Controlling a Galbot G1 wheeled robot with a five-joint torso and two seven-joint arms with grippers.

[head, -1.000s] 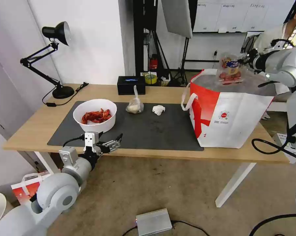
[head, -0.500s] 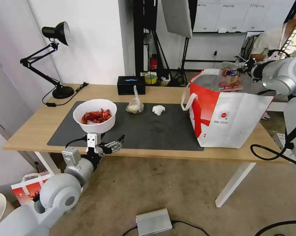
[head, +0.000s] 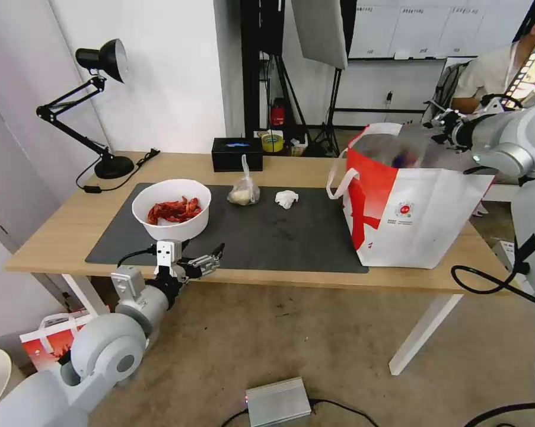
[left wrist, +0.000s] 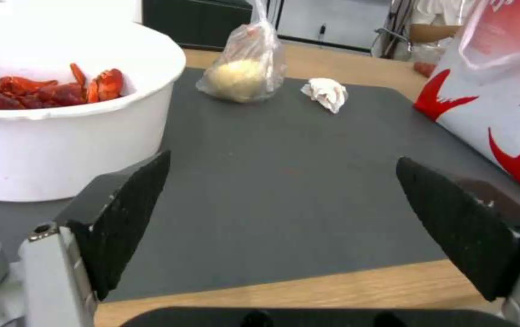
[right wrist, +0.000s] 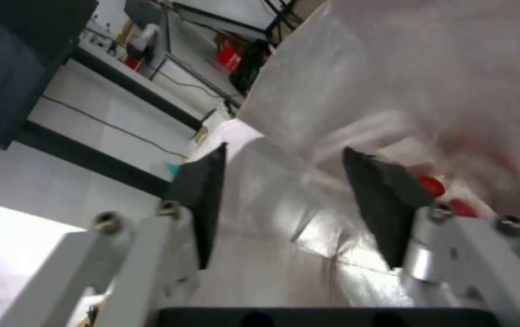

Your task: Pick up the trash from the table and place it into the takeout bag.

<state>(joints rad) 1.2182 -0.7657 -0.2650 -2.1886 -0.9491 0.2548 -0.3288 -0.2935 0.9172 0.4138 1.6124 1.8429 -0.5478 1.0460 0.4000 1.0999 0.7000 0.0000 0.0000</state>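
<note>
On the dark mat point(head: 267, 237) of the table point(head: 60, 231) stand a white bowl of red crayfish shells point(head: 171, 207), a small knotted clear bag point(head: 244, 191) and a crumpled tissue point(head: 286, 198). The takeout bag point(head: 410, 207) stands at the mat's right end. My right gripper point(head: 442, 126) hovers open over its mouth. The clear box of red tomatoes point(head: 399, 158) lies blurred inside the foil lining, its tomatoes point(right wrist: 432, 186) beyond the right gripper point(right wrist: 284, 200). My left gripper point(head: 207, 261) hangs open at the table's front edge, just below the bowl point(left wrist: 60, 122).
A black desk lamp point(head: 101, 107) occupies the back left corner. A black rectangular box point(head: 236, 153) and a tape roll point(head: 272, 142) sit at the back edge. On the floor lie a grey metal box point(head: 277, 400) and a small red-print bag point(head: 48, 344).
My right gripper came down with the tomato box to the takeout bag's mouth and let it go; the box is now inside. My left gripper stayed still at the front edge.
</note>
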